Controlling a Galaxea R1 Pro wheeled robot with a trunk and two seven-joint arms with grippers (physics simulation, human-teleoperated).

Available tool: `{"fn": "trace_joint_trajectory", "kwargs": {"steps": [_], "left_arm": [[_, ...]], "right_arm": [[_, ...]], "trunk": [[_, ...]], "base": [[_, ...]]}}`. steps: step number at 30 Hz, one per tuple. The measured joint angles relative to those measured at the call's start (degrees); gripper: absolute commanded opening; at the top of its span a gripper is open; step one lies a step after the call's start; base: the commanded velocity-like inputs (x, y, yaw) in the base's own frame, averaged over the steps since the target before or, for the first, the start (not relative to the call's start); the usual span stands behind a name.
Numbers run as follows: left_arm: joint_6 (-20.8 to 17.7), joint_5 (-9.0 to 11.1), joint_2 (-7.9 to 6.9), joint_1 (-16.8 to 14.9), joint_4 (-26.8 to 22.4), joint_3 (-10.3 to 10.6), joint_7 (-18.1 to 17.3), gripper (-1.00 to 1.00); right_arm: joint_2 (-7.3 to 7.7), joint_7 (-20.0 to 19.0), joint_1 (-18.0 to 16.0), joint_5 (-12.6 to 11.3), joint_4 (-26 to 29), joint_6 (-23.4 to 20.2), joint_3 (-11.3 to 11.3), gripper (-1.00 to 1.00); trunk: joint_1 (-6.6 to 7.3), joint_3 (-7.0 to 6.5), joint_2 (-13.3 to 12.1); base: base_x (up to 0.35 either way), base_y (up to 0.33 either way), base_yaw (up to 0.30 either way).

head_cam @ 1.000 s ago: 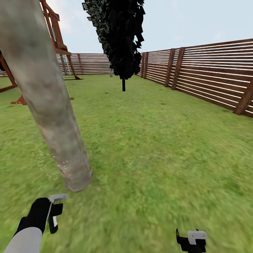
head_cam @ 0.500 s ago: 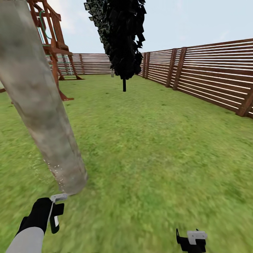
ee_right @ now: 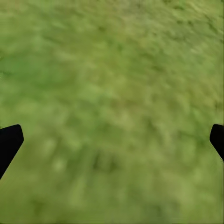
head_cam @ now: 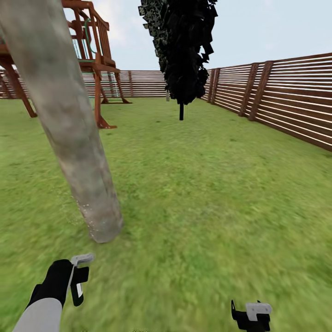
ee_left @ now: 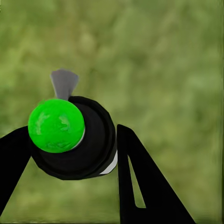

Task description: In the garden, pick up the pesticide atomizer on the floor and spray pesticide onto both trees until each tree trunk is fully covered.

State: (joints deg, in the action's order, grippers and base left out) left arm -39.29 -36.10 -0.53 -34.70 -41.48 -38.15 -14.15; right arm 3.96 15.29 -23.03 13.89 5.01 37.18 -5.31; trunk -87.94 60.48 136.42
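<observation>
Left gripper (ee_left: pixel 70 154): clamped round the pesticide atomizer (ee_left: pixel 72 137), black body, green cap, grey nozzle; held low over the floor (head_cam: pixel 207 207), just short of the tree trunk (head_cam: pixel 74 138).
Right gripper (ee_right: pixel 112 140): fingers spread wide, holding nothing, well right of the trunk.
Pesticide (head_cam: pixel 85 206): white specks near the trunk's base.
Beyond the trunk: dark conifer (head_cam: pixel 182 50), wooden play frame (head_cam: pixel 94 60), slatted fence (head_cam: pixel 286 106).

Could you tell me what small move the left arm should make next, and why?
Probably raise the left gripper, shut on the atomizer, to aim higher up the tree trunk. White pesticide specks show only near the trunk's base, and the mottled bark above looks bare.
</observation>
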Motion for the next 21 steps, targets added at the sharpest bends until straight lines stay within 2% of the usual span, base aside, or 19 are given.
{"fn": "trace_joint_trajectory", "kwargs": {"steps": [10, 21], "left_arm": [[0.0, 0.0, 0.08, 0.02, 0.02, 0.0, -0.01, -1.0], [0.08, 0.0, 0.43, 0.05, 0.09, 0.0, -0.09, -1.0]], "right_arm": [[0.0, -0.03, 0.0, 0.0, 0.0, 0.0, 0.03, 1.0], [0.04, 0.0, 0.0, 0.0, 0.0, 0.0, -0.04, 1.0]], "trunk": [[0.0, 0.0, 0.0], [0.0, 0.0, 0.0]], "base": [[0.016, -0.269, 0.263], [0.225, -0.203, 0.018]]}}
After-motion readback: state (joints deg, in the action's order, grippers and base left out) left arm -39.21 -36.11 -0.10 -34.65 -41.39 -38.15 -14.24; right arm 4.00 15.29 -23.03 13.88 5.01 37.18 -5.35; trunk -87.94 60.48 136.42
